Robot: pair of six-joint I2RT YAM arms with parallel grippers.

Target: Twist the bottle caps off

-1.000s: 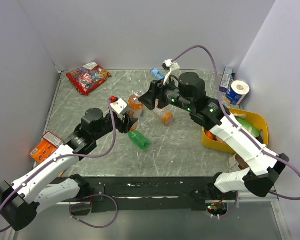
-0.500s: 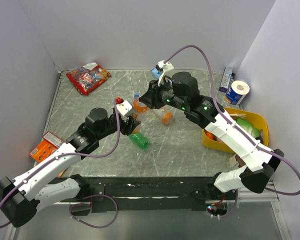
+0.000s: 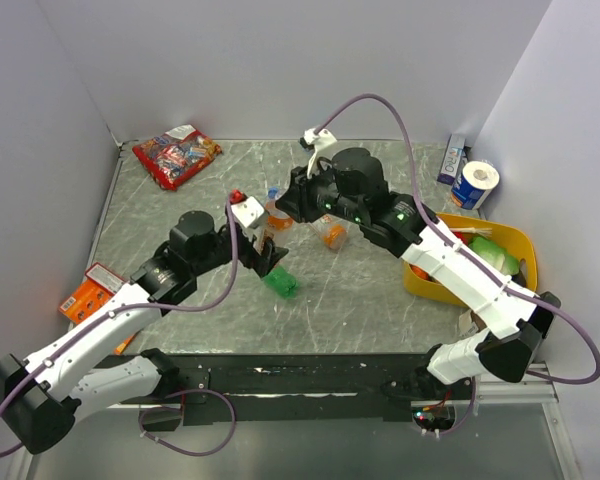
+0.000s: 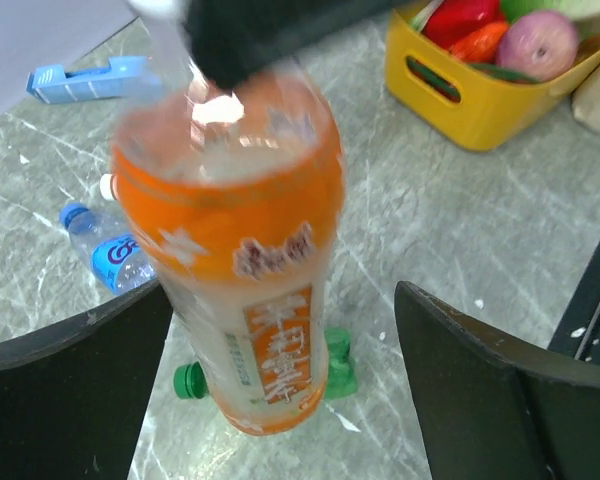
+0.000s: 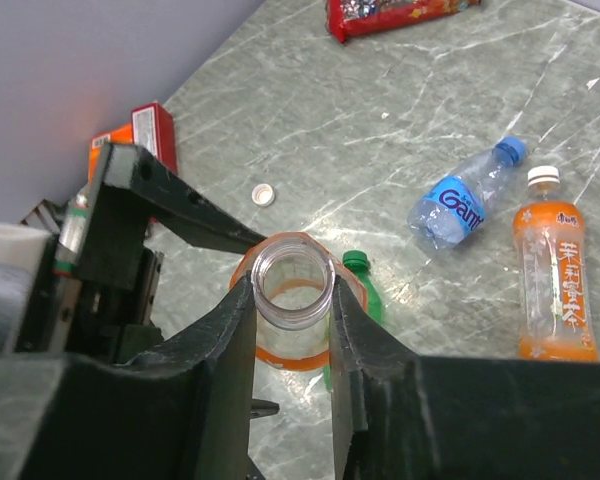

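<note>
An orange bottle [image 5: 292,300] hangs upright above the table, its mouth bare with no cap on it. My right gripper [image 5: 292,287] is shut on its neck from above. My left gripper [image 4: 285,300] is open around the bottle's body [image 4: 250,270], its fingers [image 4: 480,380] apart from it. A green bottle [image 3: 279,283] lies on the table right under the held one. A clear bottle [image 5: 460,205] with a blue label and a second, capped orange bottle [image 5: 553,270] lie further back. A loose white cap [image 5: 264,194] rests on the table.
A yellow bin [image 3: 525,250] of produce stands at the right. At the back lie a red snack bag [image 3: 175,155] and a flat blue box [image 4: 90,80]. An orange carton [image 3: 90,290] sits at the left edge, a blue-white can [image 3: 473,183] at the back right.
My left gripper opened and let go of the orange bottle, shifting a little nearer and right. My right gripper closed on the bottle's neck.
</note>
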